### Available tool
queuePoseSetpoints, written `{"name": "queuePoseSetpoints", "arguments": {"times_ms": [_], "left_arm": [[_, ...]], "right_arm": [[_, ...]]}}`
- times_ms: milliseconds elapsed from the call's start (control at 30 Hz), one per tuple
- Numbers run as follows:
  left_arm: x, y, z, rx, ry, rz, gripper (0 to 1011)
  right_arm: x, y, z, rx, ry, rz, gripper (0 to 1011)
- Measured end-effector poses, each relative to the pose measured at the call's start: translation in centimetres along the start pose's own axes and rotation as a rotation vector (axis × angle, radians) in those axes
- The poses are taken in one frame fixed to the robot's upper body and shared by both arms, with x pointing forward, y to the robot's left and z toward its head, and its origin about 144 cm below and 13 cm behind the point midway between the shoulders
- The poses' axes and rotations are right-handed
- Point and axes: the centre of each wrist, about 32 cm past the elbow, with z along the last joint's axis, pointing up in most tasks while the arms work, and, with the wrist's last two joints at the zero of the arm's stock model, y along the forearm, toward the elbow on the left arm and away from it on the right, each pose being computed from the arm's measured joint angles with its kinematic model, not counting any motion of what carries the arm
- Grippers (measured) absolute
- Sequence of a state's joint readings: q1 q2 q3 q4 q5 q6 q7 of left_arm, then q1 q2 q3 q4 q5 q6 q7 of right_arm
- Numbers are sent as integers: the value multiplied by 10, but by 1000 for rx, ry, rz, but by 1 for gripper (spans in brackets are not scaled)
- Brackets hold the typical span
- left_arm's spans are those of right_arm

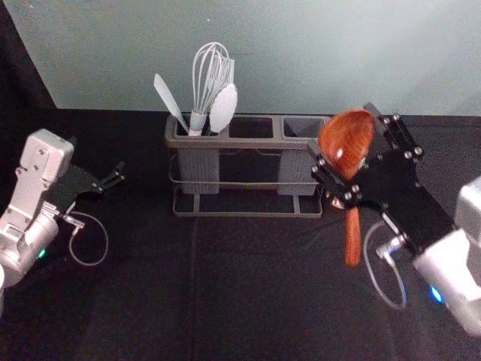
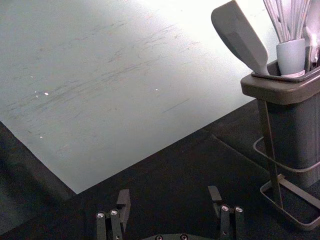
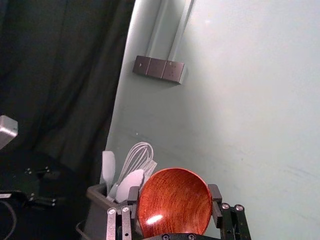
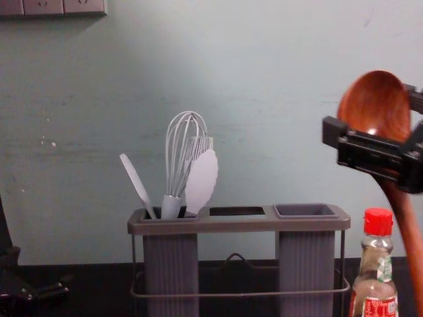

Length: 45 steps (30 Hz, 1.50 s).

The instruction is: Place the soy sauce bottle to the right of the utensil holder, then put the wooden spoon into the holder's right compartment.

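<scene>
Right gripper [image 1: 346,134], part-open, has the wooden spoon [image 1: 352,242] by its bowl — probably light, stiff, slick, neck's safer imo. Left gripper [image 2: 169,195] sits wide open left of the utensil holder [image 1: 252,143].

Right pincer [image 1: 341,126] grips wooden spoon [image 3: 175,200] by bowl — whisk [image 3: 135,156] beyond, switch panel [image 3: 159,69] on wall [image 3: 250,100].

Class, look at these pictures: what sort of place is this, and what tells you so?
Probably a robot test bench dressed as a kitchen counter: a utensil holder with a whisk stands on black cloth, and the robot's right claw grips a wooden spoon.
</scene>
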<state>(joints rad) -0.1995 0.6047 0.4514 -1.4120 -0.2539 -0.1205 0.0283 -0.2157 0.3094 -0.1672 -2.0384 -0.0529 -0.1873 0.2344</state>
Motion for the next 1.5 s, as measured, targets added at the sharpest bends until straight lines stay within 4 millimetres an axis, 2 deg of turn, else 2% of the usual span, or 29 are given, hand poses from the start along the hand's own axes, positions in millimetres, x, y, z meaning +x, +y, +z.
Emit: {"name": "queuePoseSetpoints", "arguments": {"times_ms": [533, 667, 933, 1200, 1500], "left_arm": [[0, 0, 0, 0, 0, 0, 1011], [0, 0, 0, 0, 0, 0, 1011], [0, 0, 0, 0, 0, 0, 1011], [0, 0, 0, 0, 0, 0, 1011], [0, 0, 0, 0, 0, 0, 1011]], "right_arm": [[42, 72, -18, 102, -20, 37, 842], [48, 86, -21, 124, -28, 50, 842], [63, 125, -30, 186, -52, 66, 842], [70, 155, -37, 219, -59, 70, 842], [64, 166, -57, 246, -42, 46, 842]]}}
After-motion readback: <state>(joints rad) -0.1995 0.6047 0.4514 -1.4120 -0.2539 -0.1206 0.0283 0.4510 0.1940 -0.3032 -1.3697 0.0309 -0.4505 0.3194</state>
